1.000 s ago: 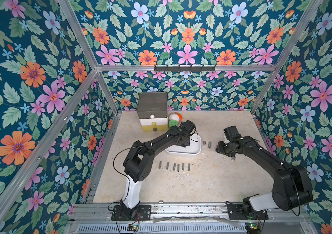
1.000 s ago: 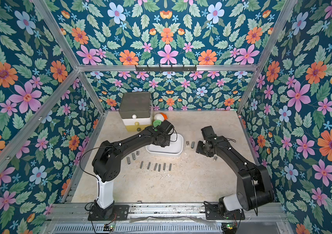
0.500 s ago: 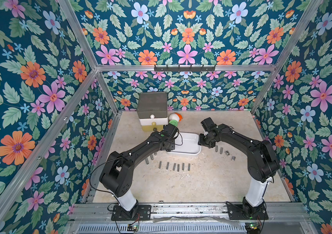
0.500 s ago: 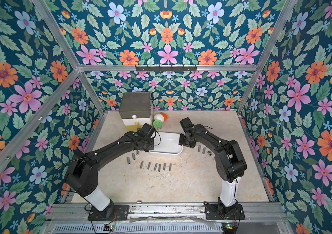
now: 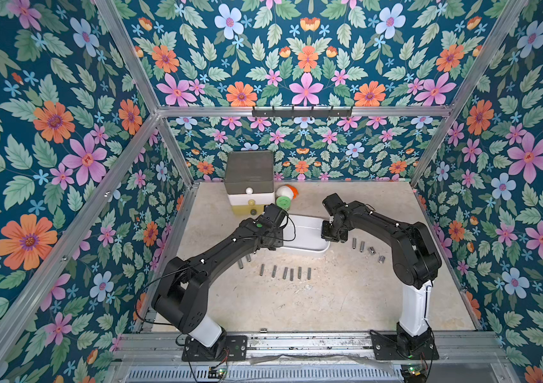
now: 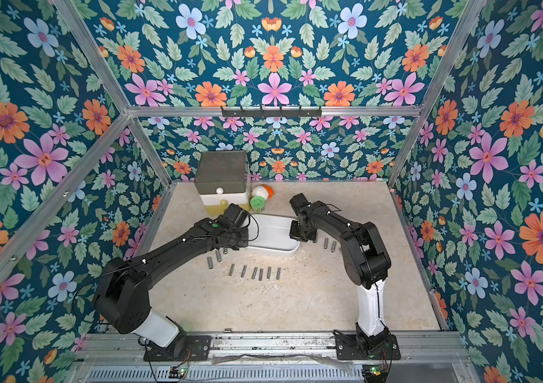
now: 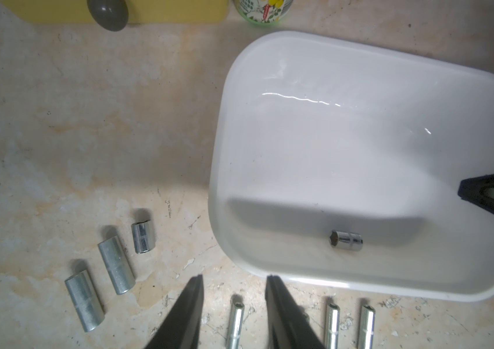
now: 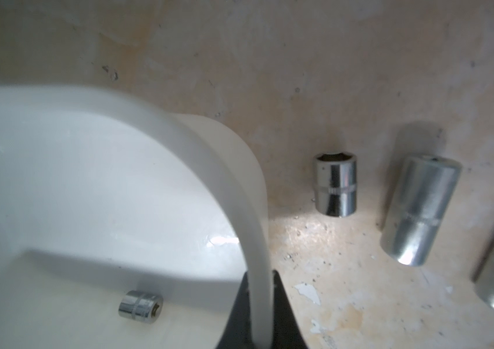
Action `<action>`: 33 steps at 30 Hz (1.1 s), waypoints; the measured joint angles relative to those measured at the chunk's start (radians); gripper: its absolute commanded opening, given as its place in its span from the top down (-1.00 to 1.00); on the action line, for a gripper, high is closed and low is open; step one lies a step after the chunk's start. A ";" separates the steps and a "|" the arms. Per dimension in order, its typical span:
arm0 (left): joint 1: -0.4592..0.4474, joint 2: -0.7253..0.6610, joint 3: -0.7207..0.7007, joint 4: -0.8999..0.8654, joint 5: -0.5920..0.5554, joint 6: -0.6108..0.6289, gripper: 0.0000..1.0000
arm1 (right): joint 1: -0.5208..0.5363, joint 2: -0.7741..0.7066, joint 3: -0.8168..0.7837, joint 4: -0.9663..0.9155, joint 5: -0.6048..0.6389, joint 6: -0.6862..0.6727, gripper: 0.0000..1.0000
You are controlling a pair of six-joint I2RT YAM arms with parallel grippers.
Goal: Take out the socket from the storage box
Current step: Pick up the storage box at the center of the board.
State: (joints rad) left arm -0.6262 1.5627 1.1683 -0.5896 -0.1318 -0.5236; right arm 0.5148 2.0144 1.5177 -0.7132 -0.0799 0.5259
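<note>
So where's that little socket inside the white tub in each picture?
In a top view: cannot be made out inside the storage box.
In a top view: likewise not discernible in the storage box.
Left wrist: the socket lies on the box floor, by the wall nearest the left gripper.
Right wrist: socket on the box floor, near the right gripper.
Shared landmark: the storage box wall that the right gripper pinches.
</note>
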 measured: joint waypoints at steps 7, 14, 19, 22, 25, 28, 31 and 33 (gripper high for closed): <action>0.000 -0.040 -0.024 0.007 0.002 0.007 0.18 | -0.035 0.009 0.034 -0.053 -0.055 0.004 1.00; 0.000 -0.038 0.014 0.000 0.024 0.029 0.15 | -0.037 0.029 0.075 -0.131 -0.094 -0.021 1.00; 0.000 0.005 0.074 -0.018 0.039 0.054 0.09 | -0.038 0.032 0.085 -0.161 -0.090 -0.032 1.00; 0.000 0.043 0.114 -0.030 0.054 0.060 0.03 | -0.037 0.038 0.097 -0.175 -0.083 -0.044 1.00; 0.000 0.080 0.145 -0.039 0.062 0.070 0.00 | -0.037 0.047 0.109 -0.190 -0.075 -0.052 1.00; 0.000 0.113 0.171 -0.039 0.077 0.080 -0.05 | -0.037 0.051 0.116 -0.200 -0.064 -0.057 1.00; -0.002 0.154 0.190 -0.039 0.085 0.080 -0.12 | -0.035 0.051 0.116 -0.202 -0.052 -0.071 1.00; -0.006 0.184 0.206 -0.034 0.095 0.080 -0.21 | -0.035 0.052 0.120 -0.204 -0.051 -0.075 1.00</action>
State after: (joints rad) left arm -0.6323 1.7466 1.3743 -0.6239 -0.0364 -0.4431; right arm 0.4797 2.0663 1.6379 -0.9169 -0.1307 0.4507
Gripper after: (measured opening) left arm 0.567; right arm 0.107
